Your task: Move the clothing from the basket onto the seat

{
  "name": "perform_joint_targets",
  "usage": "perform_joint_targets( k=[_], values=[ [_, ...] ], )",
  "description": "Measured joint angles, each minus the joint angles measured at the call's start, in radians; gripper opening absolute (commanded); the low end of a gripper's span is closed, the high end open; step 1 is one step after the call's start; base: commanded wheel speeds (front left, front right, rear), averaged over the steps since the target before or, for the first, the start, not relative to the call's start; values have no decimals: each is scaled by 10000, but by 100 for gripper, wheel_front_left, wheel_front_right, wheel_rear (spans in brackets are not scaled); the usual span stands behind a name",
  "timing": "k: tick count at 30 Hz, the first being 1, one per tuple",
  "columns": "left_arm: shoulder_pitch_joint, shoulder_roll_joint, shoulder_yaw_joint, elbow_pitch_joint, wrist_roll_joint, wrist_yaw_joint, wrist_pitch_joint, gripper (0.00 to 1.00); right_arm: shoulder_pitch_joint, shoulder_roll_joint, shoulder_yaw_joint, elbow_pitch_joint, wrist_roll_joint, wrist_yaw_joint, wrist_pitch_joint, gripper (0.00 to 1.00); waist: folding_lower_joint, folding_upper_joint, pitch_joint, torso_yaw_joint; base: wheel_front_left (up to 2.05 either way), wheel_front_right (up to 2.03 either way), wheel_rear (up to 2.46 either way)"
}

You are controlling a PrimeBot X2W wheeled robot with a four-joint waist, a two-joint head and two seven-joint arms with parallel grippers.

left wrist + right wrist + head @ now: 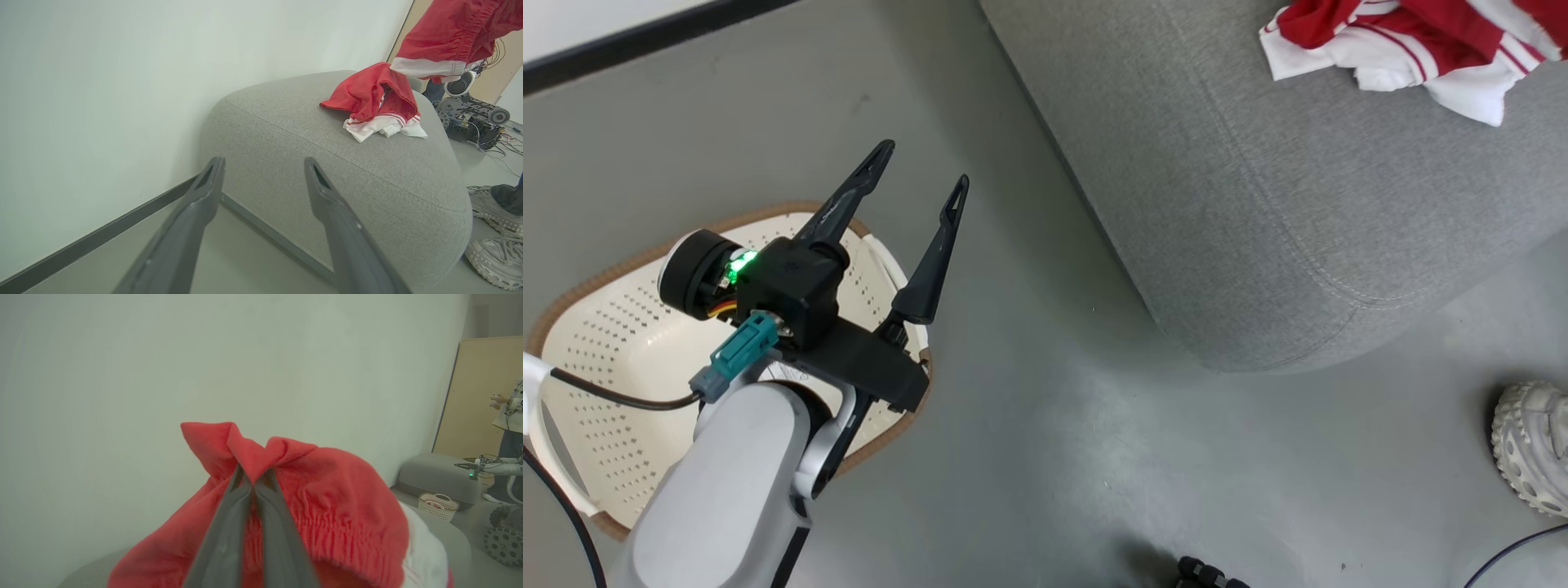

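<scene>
A red and white piece of clothing [1413, 45] lies crumpled on the grey seat [1282, 204]. In the left wrist view a second red garment [449, 36] hangs in the air above the pile [376, 102] on the seat [327, 163]. My right gripper [254, 477] is shut on that red clothing [327, 514], pinching a fold between its fingertips. My left gripper [920, 175] is open and holds nothing, hovering above the cream basket [613, 343] on the floor to the left of the seat. The part of the basket that shows has nothing in it.
A pale wall with a dark baseboard [102, 232] runs behind the seat. A person's grey shoes [494, 228] stand on the floor at the seat's right end; one shoe [1535, 445] shows in the head view. Another wheeled robot [470, 110] stands beyond the seat.
</scene>
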Motion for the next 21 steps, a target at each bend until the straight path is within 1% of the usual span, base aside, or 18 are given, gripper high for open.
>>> perform_joint_targets(
  k=[3, 6, 7, 12, 16, 17, 21],
  values=[
    [-26, 105, -6, -109, 15, -75, 81, 100, 1, -100, -487, 128, 4, -17, 0, 0, 0, 0, 272, 63, 0, 0, 0],
    [-119, 272, -4, -186, 59, -79, 215, 100, -39, -405, -991, 426, 35, -19, 0, 0, 0, 0, 549, 117, 0, 0, 0],
    [-151, 332, 13, -211, 71, -79, 221, 100, -50, -454, -1126, 401, 35, -69, -2, 0, 0, 0, 642, 132, 0, 0, 0],
    [-284, 474, 21, -341, 86, -82, 395, 100, -227, -447, -1572, 343, 33, -92, -2, 0, 1, 0, 1096, 200, 0, 0, 0],
    [-443, 504, -21, -380, 100, -88, 477, 100, -447, -384, -1755, 288, 2, -100, -2, 0, 0, 0, 1416, 246, 0, 0, 0],
    [-500, 500, -46, -380, 100, -169, 481, 100, -496, -337, -1781, 251, -27, -104, -2, 0, 0, 0, 1489, 258, 0, 0, 0],
    [-677, 491, -117, -378, 102, -173, 556, 100, -570, 171, -1682, 309, -134, -104, -4, 0, 0, 0, 1746, 327, 0, 0, 0]
  ],
)
